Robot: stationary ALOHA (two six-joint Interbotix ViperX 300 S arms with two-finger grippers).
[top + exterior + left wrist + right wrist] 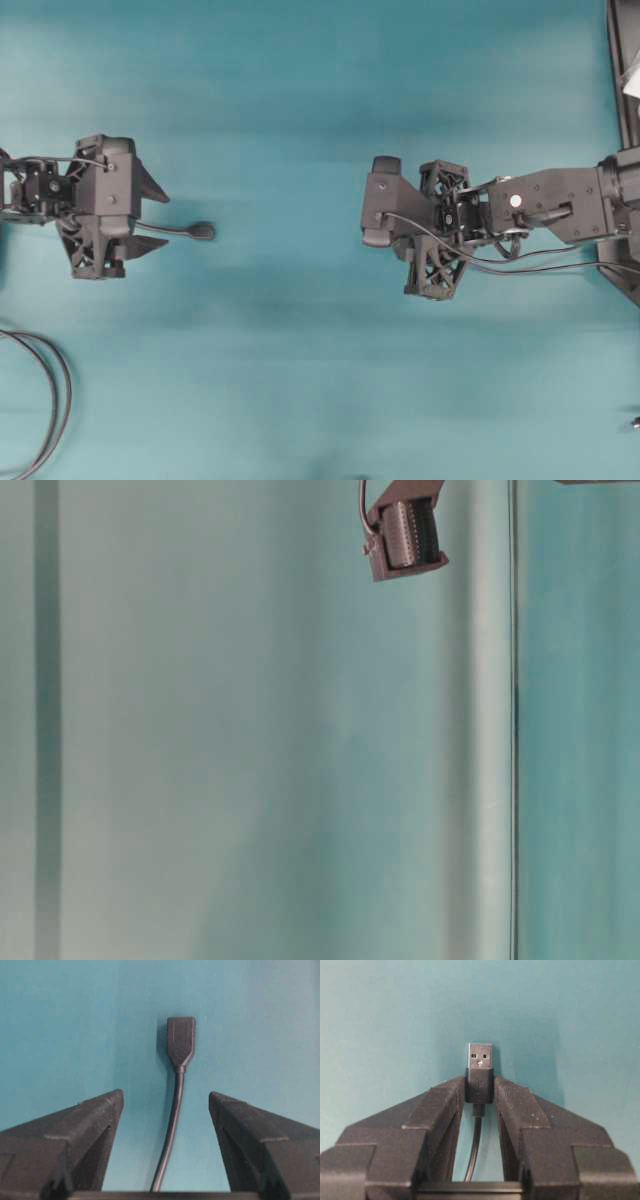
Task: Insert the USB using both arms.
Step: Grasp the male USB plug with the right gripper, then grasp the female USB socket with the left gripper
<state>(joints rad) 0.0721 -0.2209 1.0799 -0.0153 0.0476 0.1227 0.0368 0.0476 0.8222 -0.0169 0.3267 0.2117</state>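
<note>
both fingers of the right hand (480,1091) pinch the usb (480,1077) collar

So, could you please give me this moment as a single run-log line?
right tool: shut on USB plug collar | left tool: open, straddling socket cable, no contact | plug and socket: apart, insertion not begun

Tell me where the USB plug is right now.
In the right wrist view, the USB plug sits centre frame, its dark collar pinched between the right claw fingers, metal tip protruding over the teal table.
</note>
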